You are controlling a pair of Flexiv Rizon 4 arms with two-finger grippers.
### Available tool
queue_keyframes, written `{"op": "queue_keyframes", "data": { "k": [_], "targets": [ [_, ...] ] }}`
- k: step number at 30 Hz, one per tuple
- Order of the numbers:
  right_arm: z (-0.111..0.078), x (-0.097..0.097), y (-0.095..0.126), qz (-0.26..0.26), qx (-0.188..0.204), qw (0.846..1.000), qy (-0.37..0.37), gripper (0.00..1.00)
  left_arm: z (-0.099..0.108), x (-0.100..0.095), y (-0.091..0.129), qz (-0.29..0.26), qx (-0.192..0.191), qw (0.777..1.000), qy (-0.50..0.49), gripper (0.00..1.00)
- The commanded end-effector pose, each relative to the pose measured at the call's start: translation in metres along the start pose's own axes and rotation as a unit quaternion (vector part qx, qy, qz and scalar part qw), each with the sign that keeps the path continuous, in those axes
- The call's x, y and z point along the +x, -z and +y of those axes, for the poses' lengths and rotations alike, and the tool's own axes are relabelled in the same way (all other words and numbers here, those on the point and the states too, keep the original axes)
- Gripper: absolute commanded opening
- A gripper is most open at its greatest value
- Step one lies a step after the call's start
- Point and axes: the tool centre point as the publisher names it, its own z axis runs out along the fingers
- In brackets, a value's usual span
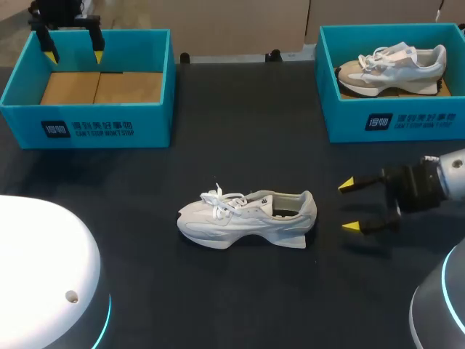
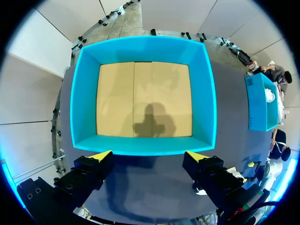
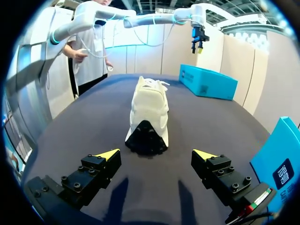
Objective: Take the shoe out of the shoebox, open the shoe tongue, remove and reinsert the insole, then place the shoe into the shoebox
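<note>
One wide dark counter (image 1: 240, 138) carries everything. Two turquoise cardboard boxes stand on its far part. The left shoebox (image 1: 87, 129) is at ten o'clock and shows only its brown cardboard floor inside. The right shoebox (image 1: 396, 122) is at two o'clock, and a beige and white sneaker (image 1: 392, 67) lies in it. The white lace-up shoe (image 1: 247, 218) of the task is out of any box. It stands on its sole near the middle of the counter, toe toward nine o'clock and heel toward three o'clock. I think this direction is useful, because the heel opening faces the right arm, which I suppose will work inside the shoe. The right tool (image 1: 349, 206) is at three o'clock from the shoe, near the heel but apart from it, with its fingers spread wide and holding nothing. The left tool (image 1: 73, 56) hangs above the near part of the left shoebox, also wide open and empty, probably so that the shoe is left free for the other arm.
</note>
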Motion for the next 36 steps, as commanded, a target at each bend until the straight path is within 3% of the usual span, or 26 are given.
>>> {"op": "queue_keyframes", "data": {
  "k": [1,14,36],
  "targets": [
    [0.000,0.002,-0.016,-0.005,-0.002,1.000,-0.002,1.00,0.000,0.000,0.001,-0.001,0.000,1.000,0.000,1.00],
    [0.000,0.012,-0.046,-0.009,-0.013,0.999,-0.030,1.00,0.000,0.000,0.001,-0.001,0.000,1.000,0.000,1.00],
    [0.022,0.010,-0.098,0.025,-0.025,0.999,-0.026,1.00,0.000,0.000,0.001,-0.001,0.000,1.000,0.000,1.00]
  ]
}}
